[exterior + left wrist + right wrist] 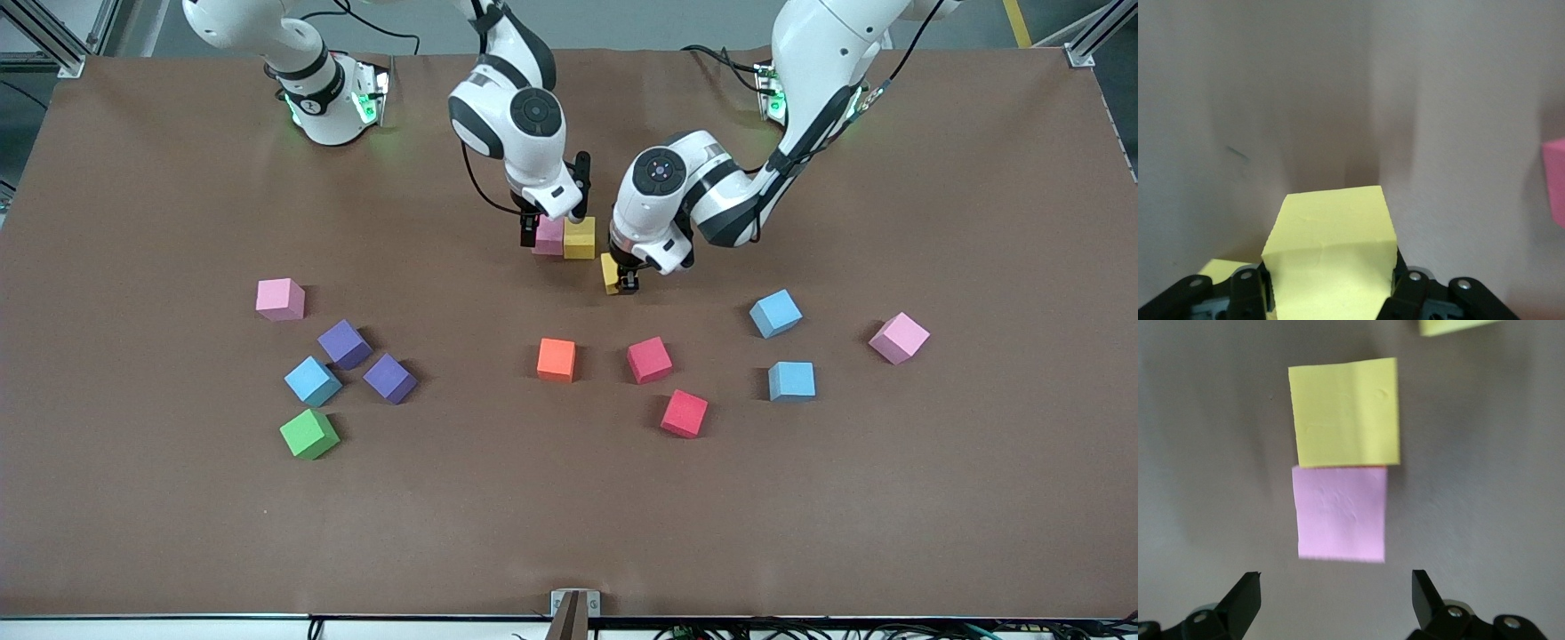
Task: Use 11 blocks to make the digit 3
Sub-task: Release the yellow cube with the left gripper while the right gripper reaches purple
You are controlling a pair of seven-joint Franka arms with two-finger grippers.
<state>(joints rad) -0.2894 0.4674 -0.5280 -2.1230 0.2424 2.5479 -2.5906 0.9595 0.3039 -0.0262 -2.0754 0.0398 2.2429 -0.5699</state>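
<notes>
A pink block (548, 236) and a yellow block (580, 238) sit side by side, touching, mid-table. My right gripper (551, 224) hovers over the pink one, open, and nothing lies between its fingers. In the right wrist view the pink block (1341, 513) lies just ahead of that gripper (1336, 577), with the yellow block (1343, 412) past it. My left gripper (625, 277) is shut on a second yellow block (610, 272), held low close beside the pair. In the left wrist view this block (1331, 260) fills the gap between the fingers of the left gripper (1331, 277).
Loose blocks lie nearer the front camera. Pink (280, 299), two purple (344, 344) (389, 378), light blue (312, 380) and green (309, 434) lie toward the right arm's end. Orange (556, 359) and two red (649, 360) (684, 413) lie in the middle. Two light blue (775, 313) (791, 381) and pink (899, 338) lie toward the left arm's end.
</notes>
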